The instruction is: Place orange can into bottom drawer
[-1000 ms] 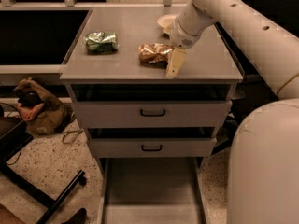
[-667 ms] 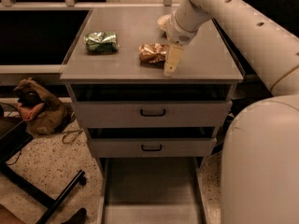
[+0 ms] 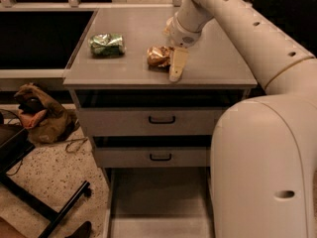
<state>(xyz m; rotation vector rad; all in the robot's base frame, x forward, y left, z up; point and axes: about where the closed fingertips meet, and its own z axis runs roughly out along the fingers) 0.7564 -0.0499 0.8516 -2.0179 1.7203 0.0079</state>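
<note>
The orange can (image 3: 158, 56), shiny and dented, lies on its side on the grey cabinet top (image 3: 213, 68), near the front edge. My gripper (image 3: 175, 67) hangs from the cream arm and points down right beside the can's right end, touching or almost touching it. The bottom drawer (image 3: 158, 202) is pulled open below, and its flat grey floor shows nothing in it.
A green dented can (image 3: 106, 44) lies on the cabinet top to the left of the orange one. Two shut drawers with black handles (image 3: 162, 119) sit above the open one. My cream body (image 3: 262, 167) fills the right. A brown bag (image 3: 42, 115) and a black chair base (image 3: 44, 207) are on the floor at left.
My gripper has moved a little to the left, closer against the orange can. The cans and the drawers have not moved.
</note>
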